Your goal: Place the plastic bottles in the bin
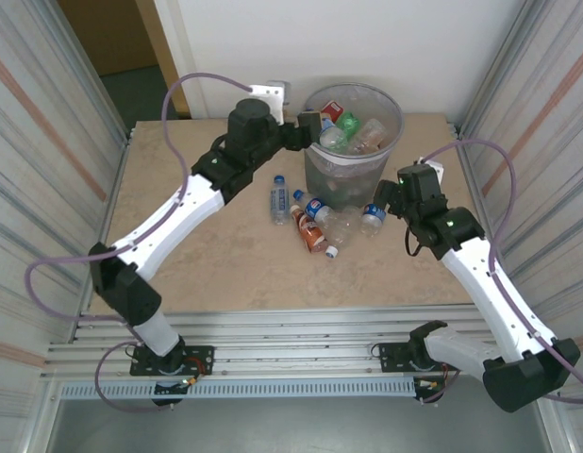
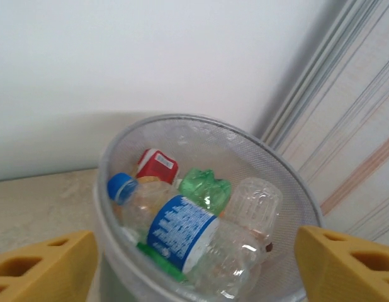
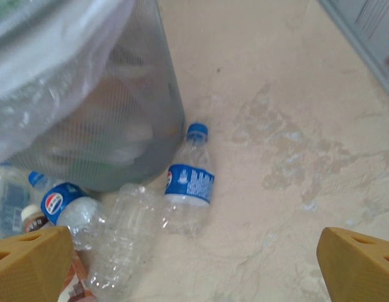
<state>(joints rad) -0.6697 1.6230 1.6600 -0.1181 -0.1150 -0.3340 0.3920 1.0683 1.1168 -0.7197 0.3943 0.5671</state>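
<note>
The bin [image 1: 395,121] stands at the back of the table, holding several plastic bottles. My left gripper [image 1: 311,127] hovers at its left rim, open. Between its yellow fingers [image 2: 43,261], and touching neither, a blue-labelled bottle [image 2: 182,233] lies on the pile beside a green bottle [image 2: 206,189] and a clear one [image 2: 257,204]. My right gripper [image 1: 384,198] is open, to the right of the bin [image 3: 87,94], above a blue-labelled bottle [image 3: 189,182]. Beside that one lie a clear bottle [image 3: 128,233] and a Pepsi-labelled bottle [image 3: 65,204]. More bottles [image 1: 279,198] lie in front of the bin.
Striped walls [image 1: 46,123] close in both sides of the table. A white mount [image 1: 269,94] sits on my left wrist, left of the bin. Bare tan tabletop [image 1: 225,264] stretches across the front and left.
</note>
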